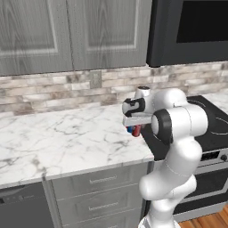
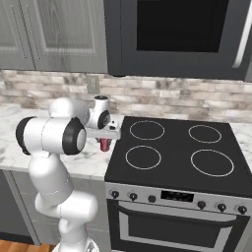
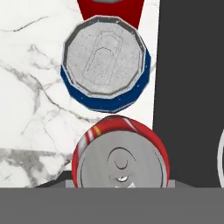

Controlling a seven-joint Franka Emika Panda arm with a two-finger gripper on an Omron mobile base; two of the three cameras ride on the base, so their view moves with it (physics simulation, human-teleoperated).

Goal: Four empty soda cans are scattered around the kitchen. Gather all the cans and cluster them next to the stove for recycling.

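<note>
The white arm's two-finger gripper hangs over the white marble counter right at the edge of the black glass stove, its jaws drawn narrow around a red metal soda can. Just beyond that can stand a blue metal soda can and another red can, in a line beside the cooktop.
</note>
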